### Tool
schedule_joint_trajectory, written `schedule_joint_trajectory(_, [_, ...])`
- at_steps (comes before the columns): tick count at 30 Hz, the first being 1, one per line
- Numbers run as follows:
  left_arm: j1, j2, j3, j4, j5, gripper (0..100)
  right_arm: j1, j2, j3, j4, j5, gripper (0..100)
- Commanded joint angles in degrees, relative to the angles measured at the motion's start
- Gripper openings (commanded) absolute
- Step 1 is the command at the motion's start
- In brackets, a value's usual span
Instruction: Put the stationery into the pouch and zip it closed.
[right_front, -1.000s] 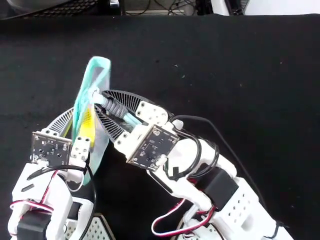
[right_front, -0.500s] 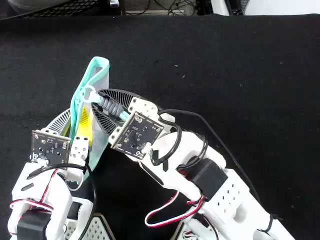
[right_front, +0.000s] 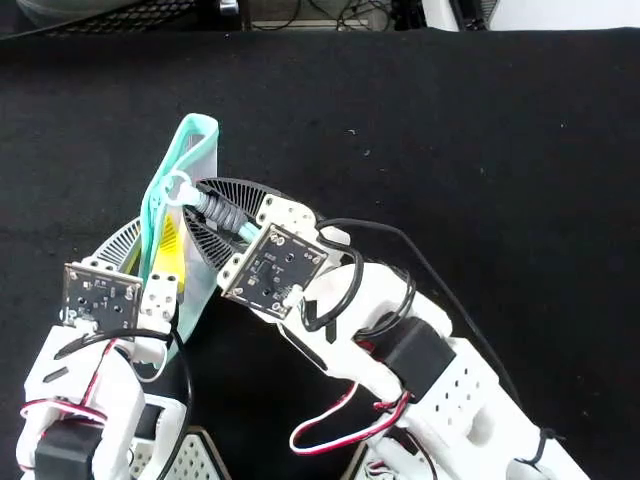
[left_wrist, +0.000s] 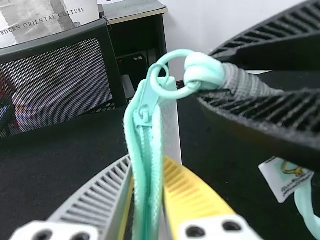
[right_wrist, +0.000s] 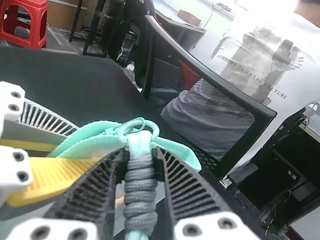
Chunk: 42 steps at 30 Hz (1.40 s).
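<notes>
The translucent mint-trimmed pouch (right_front: 192, 150), left of frame centre, is pinched upright by the left gripper (right_front: 158, 240), so the grey braided zip cord (right_front: 222, 214) clamped by the right gripper (right_front: 205, 205) should be drawn straight along its opening.

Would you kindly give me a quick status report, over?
Left hand clamped on mint translucent zip pouch. Right hand gripping grey braided zipper cord. No obstruction seen.

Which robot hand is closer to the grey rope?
Right. The right gripper is clamped on the grey rope; the left gripper grips the pouch, apart from the rope.
</notes>
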Motion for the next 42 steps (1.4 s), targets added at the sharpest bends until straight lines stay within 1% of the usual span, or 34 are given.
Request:
schedule_joint_trajectory(1, [-0.3, -0.1, -0.5, -0.8, -0.4, 3, -0.2, 0.1, -0.8, 2.0, -0.3, 6.0])
schedule_joint_trajectory(3, [-0.3, -0.1, -0.6, -0.9, -0.4, 3, -0.3, 0.2, -2.0, 5.3, -0.7, 11.6])
schedule_joint_trajectory(4, [-0.3, -0.1, -0.6, -0.9, -0.4, 3, -0.3, 0.2, -2.4, 6.9, -0.7, 12.3])
schedule_joint_trajectory(6, [-0.3, -0.1, -0.6, -1.0, -0.4, 3, -0.3, 0.2, -3.0, 8.9, -0.6, 10.0])
schedule_joint_trajectory(10, [-0.3, -0.1, -0.6, -0.9, -0.4, 3, -0.3, 0.3, -2.9, 8.6, -0.6, 5.2])
schedule_joint_trajectory(15, [-0.3, -0.1, -0.6, -0.8, -0.4, 3, -0.6, 0.3, -2.9, 6.2, -1.6, 7.6])
schedule_joint_trajectory(19, [-0.3, -0.1, -0.4, -0.8, -0.4, 3, -0.6, 0.2, -2.9, 3.5, -9.0, 9.5])
schedule_joint_trajectory(21, [-0.3, -0.1, -0.3, -0.8, -0.4, 3, -1.0, 0.2, -2.9, 3.3, -11.2, 10.6])
schedule_joint_trajectory(29, [-0.3, -0.1, -0.2, -0.8, -0.4, 3, -6.6, 0.1, -3.0, 3.2, -11.5, 10.8])
schedule_joint_trajectory(32, [-0.3, -0.1, -0.3, -0.8, -0.4, 3, -6.7, 0.5, -3.1, 2.7, -11.3, 10.8])
schedule_joint_trajectory(35, [-0.3, -0.1, -0.3, -0.8, -0.4, 3, -6.4, 0.7, -2.9, 0.1, -11.2, 10.7])
schedule_joint_trajectory(42, [-0.3, -0.2, -0.1, -0.8, -0.4, 3, -3.3, 2.2, -2.9, -4.4, -11.2, 10.6])
